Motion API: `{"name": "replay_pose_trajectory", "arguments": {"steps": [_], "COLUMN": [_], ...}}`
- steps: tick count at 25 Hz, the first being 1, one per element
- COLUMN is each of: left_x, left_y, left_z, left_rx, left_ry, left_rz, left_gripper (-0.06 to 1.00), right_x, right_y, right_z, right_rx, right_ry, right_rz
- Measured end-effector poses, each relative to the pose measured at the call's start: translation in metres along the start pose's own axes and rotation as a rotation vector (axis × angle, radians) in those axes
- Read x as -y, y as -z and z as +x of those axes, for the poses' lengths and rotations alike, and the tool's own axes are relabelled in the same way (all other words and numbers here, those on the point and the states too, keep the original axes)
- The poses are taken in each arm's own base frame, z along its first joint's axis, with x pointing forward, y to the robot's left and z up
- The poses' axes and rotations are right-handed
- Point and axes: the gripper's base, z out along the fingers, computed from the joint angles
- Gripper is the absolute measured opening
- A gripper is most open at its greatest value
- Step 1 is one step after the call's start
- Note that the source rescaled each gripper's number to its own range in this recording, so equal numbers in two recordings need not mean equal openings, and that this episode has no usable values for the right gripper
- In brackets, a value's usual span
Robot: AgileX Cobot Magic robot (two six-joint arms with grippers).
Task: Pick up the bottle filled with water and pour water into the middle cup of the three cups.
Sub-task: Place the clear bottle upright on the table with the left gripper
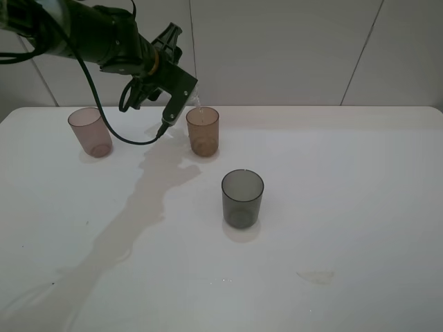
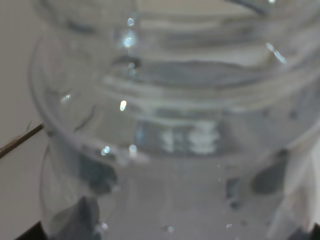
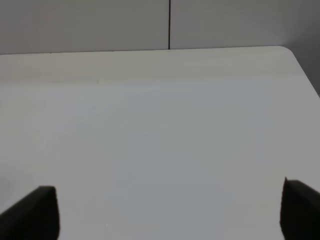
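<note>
over amber tumbler (image 1: 203, 133), clear threaded bottle (image 2: 160, 130)

High cam: I look down and forward from above, over the whole white table (image 1: 332, 207) to the back wall (image 1: 277, 48). Left wrist cam: very close against the bottle (image 2: 170, 125), blurred. Right wrist cam: low, facing across the tabletop toward the wall. It shares only tabletop and wall with the high cam.
</note>
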Motion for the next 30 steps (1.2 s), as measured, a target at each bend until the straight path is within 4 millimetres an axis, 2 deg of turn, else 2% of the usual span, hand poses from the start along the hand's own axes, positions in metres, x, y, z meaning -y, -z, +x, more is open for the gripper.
{"name": "replay_pose_trajectory", "arguments": {"steps": [16, 30], "left_x": [0.0007, -0.0026], "left_y": [-0.0009, -0.0008], "left_z": [0.0045, 0.0028], "left_rx": [-0.007, 0.01], "left_ry": [-0.022, -0.107], "left_rz": [-0.004, -0.042], "left_gripper": [0.03, 0.03], "right_x": [0.0, 0.0], "right_y": [0.0, 0.0], "right_z": [0.0, 0.0], "right_rx": [0.0, 0.0], "right_ry": [0.0, 0.0], "right_rz": [0.0, 0.0]}}
